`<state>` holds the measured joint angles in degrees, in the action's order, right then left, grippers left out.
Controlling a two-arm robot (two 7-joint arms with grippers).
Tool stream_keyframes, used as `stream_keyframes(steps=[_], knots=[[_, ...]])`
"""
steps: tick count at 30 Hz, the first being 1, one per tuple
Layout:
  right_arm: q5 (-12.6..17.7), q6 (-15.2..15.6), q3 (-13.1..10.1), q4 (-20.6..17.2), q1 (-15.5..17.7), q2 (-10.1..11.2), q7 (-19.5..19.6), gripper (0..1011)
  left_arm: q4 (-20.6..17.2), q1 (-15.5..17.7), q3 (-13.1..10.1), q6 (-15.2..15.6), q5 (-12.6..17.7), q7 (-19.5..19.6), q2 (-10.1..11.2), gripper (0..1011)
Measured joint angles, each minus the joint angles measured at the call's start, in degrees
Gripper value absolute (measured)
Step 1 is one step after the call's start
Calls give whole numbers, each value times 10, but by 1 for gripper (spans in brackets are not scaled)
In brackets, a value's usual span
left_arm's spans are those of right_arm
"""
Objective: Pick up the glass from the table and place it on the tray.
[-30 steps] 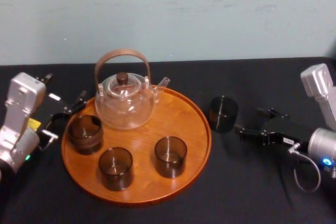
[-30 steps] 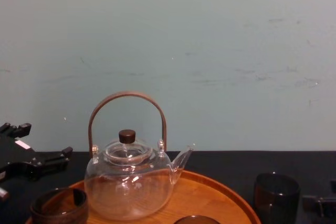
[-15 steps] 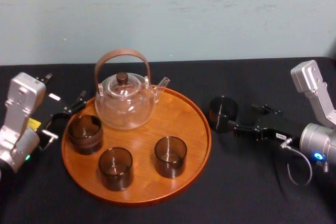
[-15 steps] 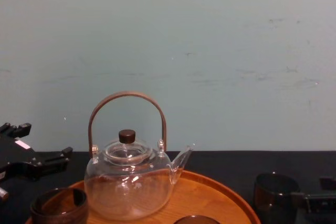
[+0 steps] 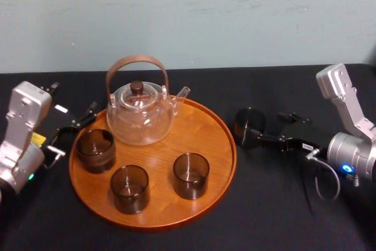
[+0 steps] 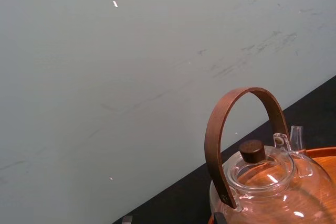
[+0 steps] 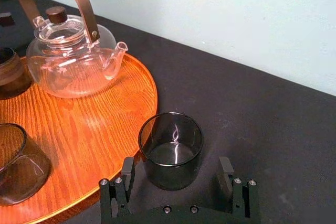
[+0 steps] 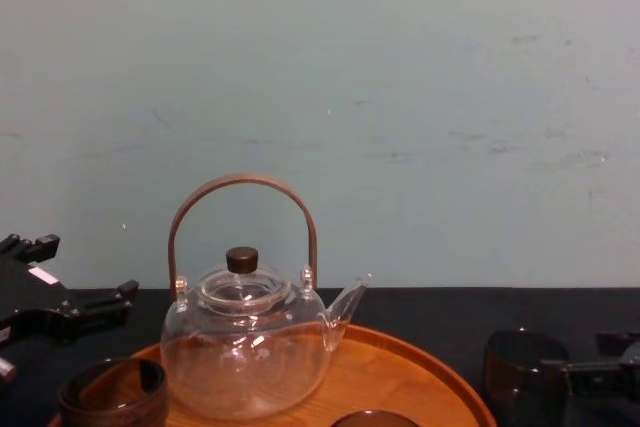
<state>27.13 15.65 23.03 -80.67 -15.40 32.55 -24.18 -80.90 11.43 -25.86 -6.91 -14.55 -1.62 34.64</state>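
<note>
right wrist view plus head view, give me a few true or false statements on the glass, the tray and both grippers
1. The glass stands on the table, beside the tray, not on it. True.
2. The right gripper is shut on the glass. False: it is open, with one finger on each side of the glass.
3. The tray holds two glasses. False: three other glasses and the teapot sit on it.
4. The left gripper sits to the left of the tray. True.

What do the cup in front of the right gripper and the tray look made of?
The glass looks like dark smoked glass: see-through walls, bright glints. The tray looks like wood, probably varnished: orange-brown, clear grain lines, slight sheen.
</note>
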Motion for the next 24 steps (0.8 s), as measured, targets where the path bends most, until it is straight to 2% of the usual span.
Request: stream_keyframes(steps=[24], knots=[[-36, 13, 20, 66, -54, -41, -20, 1002, 0, 0, 0, 0, 0, 0, 0, 1001]])
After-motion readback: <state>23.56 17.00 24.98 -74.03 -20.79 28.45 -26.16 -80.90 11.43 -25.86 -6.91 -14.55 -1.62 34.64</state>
